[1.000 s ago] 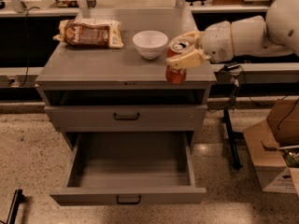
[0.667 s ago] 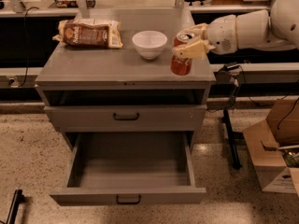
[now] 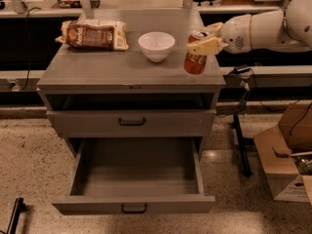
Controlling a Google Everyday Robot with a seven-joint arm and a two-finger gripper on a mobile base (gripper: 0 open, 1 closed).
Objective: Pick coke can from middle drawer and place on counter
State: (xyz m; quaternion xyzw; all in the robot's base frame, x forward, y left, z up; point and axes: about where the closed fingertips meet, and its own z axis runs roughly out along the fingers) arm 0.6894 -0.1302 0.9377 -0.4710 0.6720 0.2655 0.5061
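The coke can (image 3: 195,57) is red-orange with a silver top and stands upright on the counter (image 3: 107,69) near its right edge. My gripper (image 3: 207,39) reaches in from the right, with its pale fingers (image 3: 206,46) around the can's upper part. The middle drawer (image 3: 135,179) is pulled fully out below, and its inside is bare. Its small black handle (image 3: 133,208) shows on the front.
A white bowl (image 3: 156,45) sits on the counter just left of the can. A brown snack bag (image 3: 92,35) lies at the back left. A closed drawer front (image 3: 131,122) is above the open one. A cardboard box (image 3: 287,155) stands on the floor at right.
My gripper has moved the can back from near the counter's right front edge to a spot farther in on the counter top, where it now rests.
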